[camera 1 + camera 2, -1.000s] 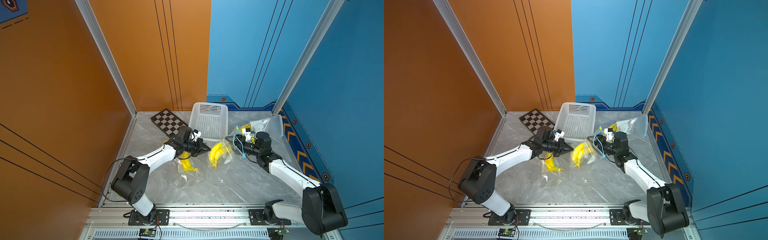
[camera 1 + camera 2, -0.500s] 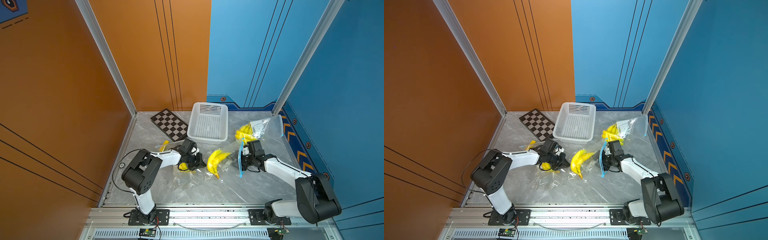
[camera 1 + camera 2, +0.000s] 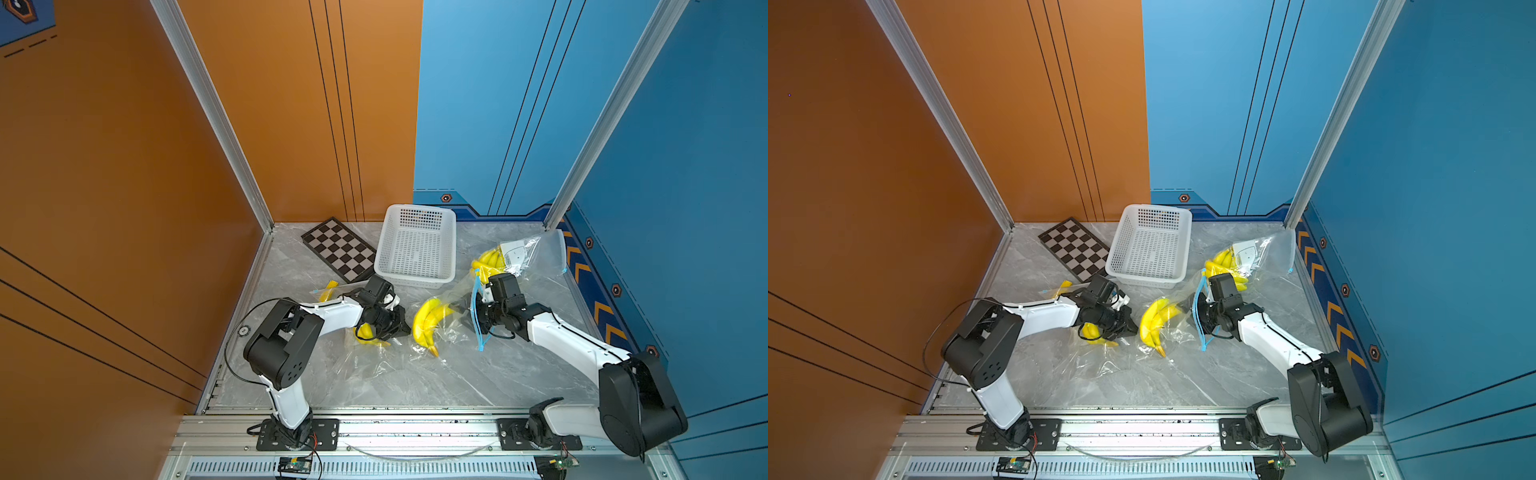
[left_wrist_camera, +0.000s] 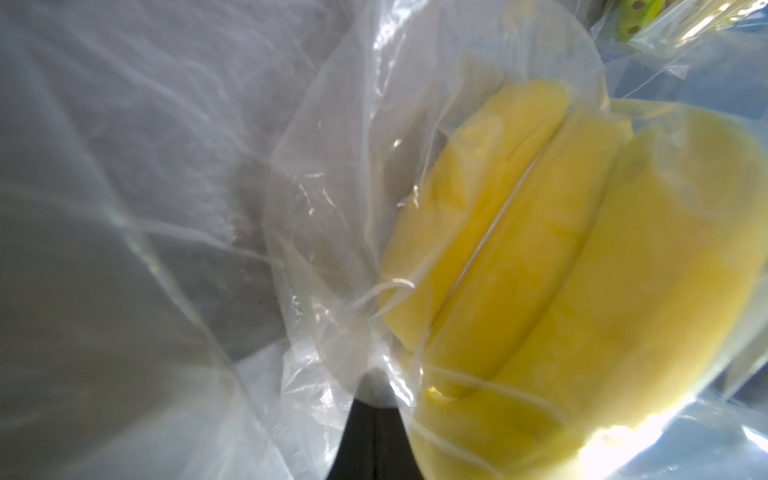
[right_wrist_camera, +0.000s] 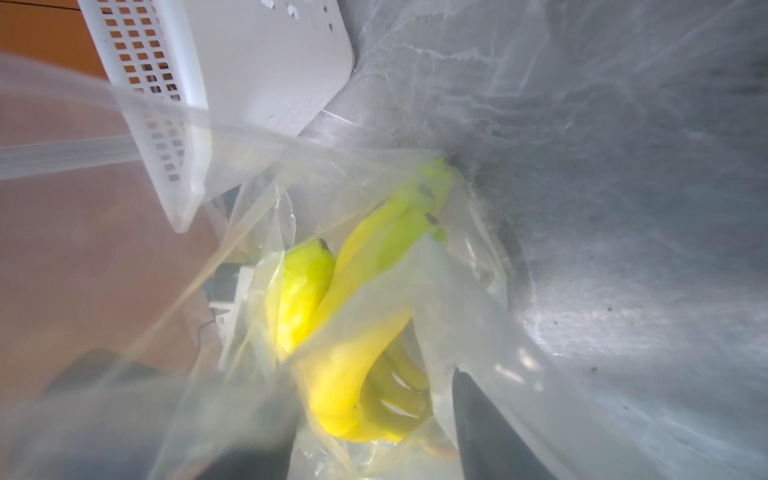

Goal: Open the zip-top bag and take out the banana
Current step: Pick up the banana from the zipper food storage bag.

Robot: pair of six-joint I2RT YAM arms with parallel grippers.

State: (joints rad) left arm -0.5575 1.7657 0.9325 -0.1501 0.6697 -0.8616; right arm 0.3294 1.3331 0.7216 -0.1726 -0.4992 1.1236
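While the left gripper (image 3: 400, 328) clenches a fold of the clear zip-top bag (image 3: 453, 334), the right gripper (image 3: 459, 309) straddles the banana (image 3: 426, 324), jaws apart, grip unclear. Bright yellow and bunched, it lies bagged at lower centre, its long axis rising rightward.

A white basket (image 3: 385, 245) stands at the back of the grey worktop (image 3: 415, 382), with a checkerboard (image 3: 338, 249) lying flat just beside it. Near the blue wall (image 3: 665, 208) lies a spare bag (image 3: 544, 253) holding bananas (image 3: 488, 259) and a white card (image 3: 515, 251). Another clear bag (image 3: 361, 365) with yellow fruit (image 3: 361, 337) lies crumpled toward the orange wall (image 3: 124, 208).
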